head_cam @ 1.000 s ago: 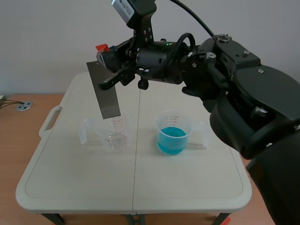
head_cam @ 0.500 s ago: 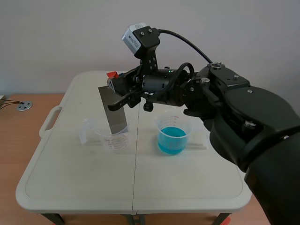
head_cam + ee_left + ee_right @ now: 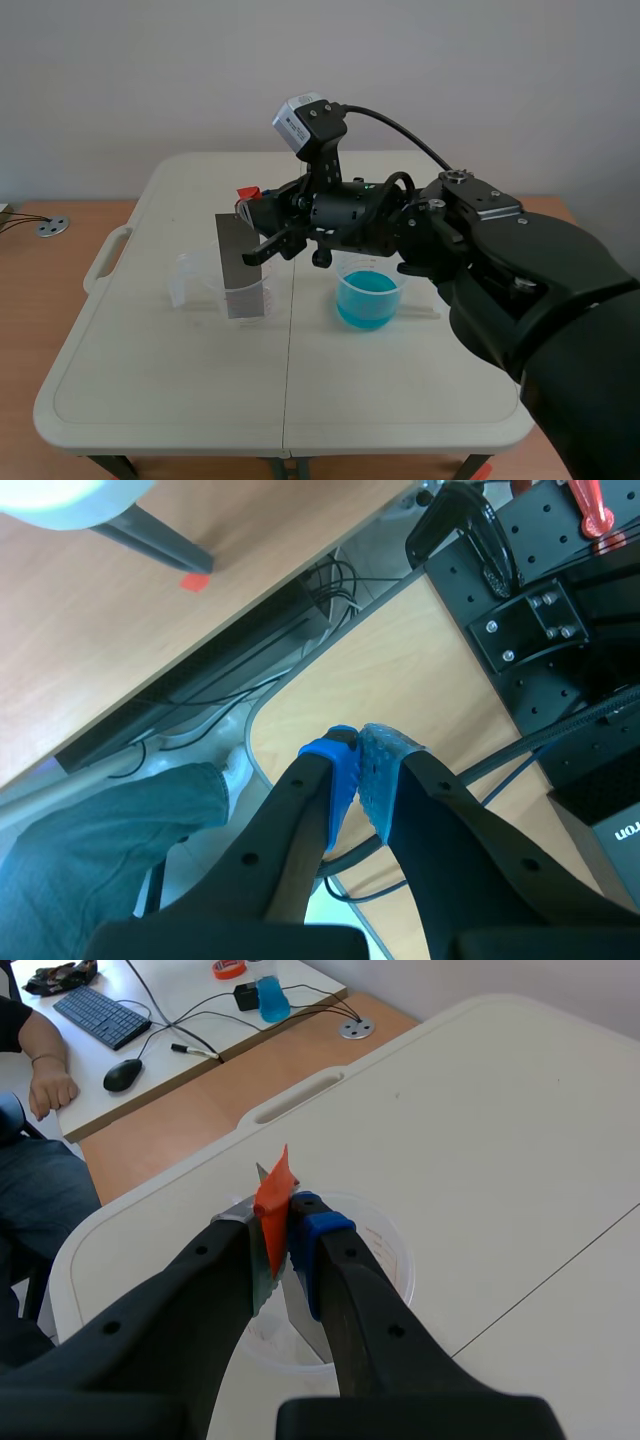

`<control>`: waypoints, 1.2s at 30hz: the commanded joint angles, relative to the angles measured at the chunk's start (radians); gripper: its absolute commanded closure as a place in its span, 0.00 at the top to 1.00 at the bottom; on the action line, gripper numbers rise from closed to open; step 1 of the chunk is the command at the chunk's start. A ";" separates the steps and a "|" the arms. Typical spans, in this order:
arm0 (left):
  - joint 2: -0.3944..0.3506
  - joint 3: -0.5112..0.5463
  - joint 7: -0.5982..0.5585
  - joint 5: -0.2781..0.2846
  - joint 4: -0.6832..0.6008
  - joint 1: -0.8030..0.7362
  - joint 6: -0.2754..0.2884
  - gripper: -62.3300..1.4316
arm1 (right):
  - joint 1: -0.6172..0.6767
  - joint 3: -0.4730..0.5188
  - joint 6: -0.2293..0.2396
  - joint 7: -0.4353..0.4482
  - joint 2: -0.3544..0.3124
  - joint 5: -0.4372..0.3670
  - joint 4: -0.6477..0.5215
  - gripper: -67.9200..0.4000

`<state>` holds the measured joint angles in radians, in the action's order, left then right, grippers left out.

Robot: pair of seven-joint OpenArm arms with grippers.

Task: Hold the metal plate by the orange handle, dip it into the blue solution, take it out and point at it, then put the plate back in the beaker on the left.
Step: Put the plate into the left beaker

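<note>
Metal plate inside left beaker; right pincer clamped on orange handle. Suggest lowering vertically, then releasing gently.

Scene and right wrist views share the beaker.

Hardly anything here can be read. In the left wrist view, a black box beside the dark cables carries pale letters at its edge. Only the ending "ron" shows, and the rest is cut off. The grey camera block atop the right arm has small dark print on its face, too fine to make out. The clear beaker has red measuring marks printed on its wall, partly behind the metal plate standing in it. The right wrist view shows those marks faintly too, but I cannot tell any number on them.
</note>
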<state>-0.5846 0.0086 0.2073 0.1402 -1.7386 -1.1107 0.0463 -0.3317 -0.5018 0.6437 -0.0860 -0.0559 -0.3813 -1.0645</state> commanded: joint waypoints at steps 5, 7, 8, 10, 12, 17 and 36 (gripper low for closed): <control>0.003 0.001 -0.008 0.005 -0.007 0.000 0.002 0.07 | -0.012 -0.003 0.004 0.014 0.003 -0.007 -0.009 0.03; 0.003 0.001 -0.009 0.005 -0.007 0.000 0.002 0.07 | -0.012 -0.003 0.004 0.014 0.003 -0.007 -0.009 0.05; 0.003 0.001 -0.009 0.005 -0.007 0.000 0.002 0.07 | -0.012 -0.003 0.004 0.014 0.003 -0.007 -0.009 0.09; 0.003 0.001 -0.009 0.005 -0.007 0.000 0.002 0.07 | -0.012 -0.003 0.004 0.014 0.003 -0.006 -0.009 0.17; 0.003 0.001 -0.009 0.005 -0.007 0.000 0.002 0.14 | -0.013 -0.003 0.004 0.014 0.003 -0.006 -0.009 0.27; 0.003 0.001 -0.014 -0.003 -0.007 0.000 0.002 0.82 | -0.018 -0.003 -0.002 0.019 0.003 -0.007 -0.010 0.60; 0.003 0.001 -0.032 -0.002 -0.007 0.000 0.001 1.00 | -0.015 0.020 -0.053 -0.005 -0.021 -0.008 -0.037 0.94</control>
<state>-0.5846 0.0086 0.1822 0.1356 -1.7386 -1.1080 0.0463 -0.3321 -0.4915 0.5873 -0.1108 -0.0616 -0.3809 -1.0706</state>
